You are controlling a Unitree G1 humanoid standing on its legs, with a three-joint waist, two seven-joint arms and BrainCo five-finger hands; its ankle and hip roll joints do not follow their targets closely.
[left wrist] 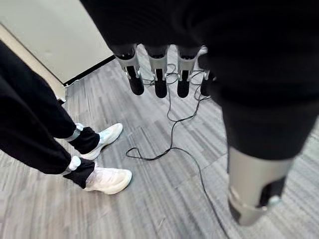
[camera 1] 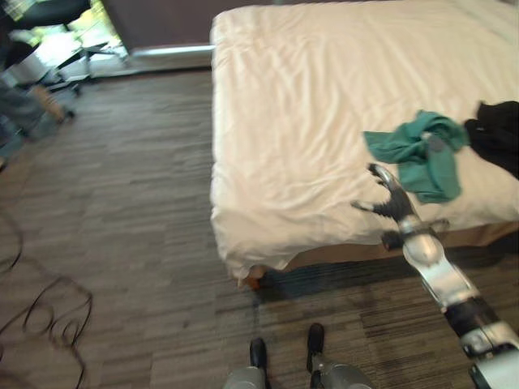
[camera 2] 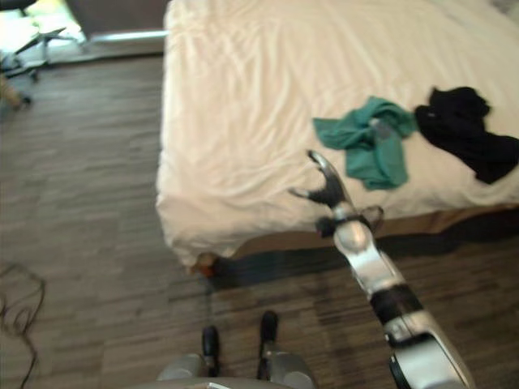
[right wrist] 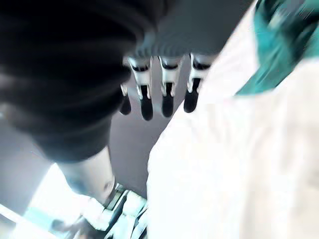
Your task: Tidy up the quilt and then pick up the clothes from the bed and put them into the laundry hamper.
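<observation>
Your right hand (camera 2: 326, 191) is raised over the near edge of the bed (camera 1: 268, 235), its fingers (right wrist: 167, 94) straight and spread, holding nothing. Just past the fingertips lies the teal garment (camera 2: 371, 146), crumpled on the white quilt (camera 2: 243, 105); the fingers are near it but apart from it (your right wrist view shows the teal cloth beyond the dark tips, with quilt between). Farther out from the fingers, on the far side of the teal piece, the black garment (camera 2: 470, 134) sits in a heap near the same bed edge; the 2 garments lie close together, and from here you cannot tell whether they touch. The quilt is spread over the bed with shallow wrinkles across it, and its corner hangs down over the bed's near corner, on the side of the fingers away from the clothes.

Your left hand (left wrist: 159, 74) hangs over the grey wood-look floor (left wrist: 164, 199), fingers straight and relaxed, empty. Below those fingertips a person stands on the floor: you see dark trouser legs (left wrist: 35, 124) and white sneakers (left wrist: 107, 179), well clear of the fingers. In the left eye view an office chair (camera 1: 57, 36) stands at the far corner of the room beside the window light, well apart from the bed and from your right hand.
</observation>
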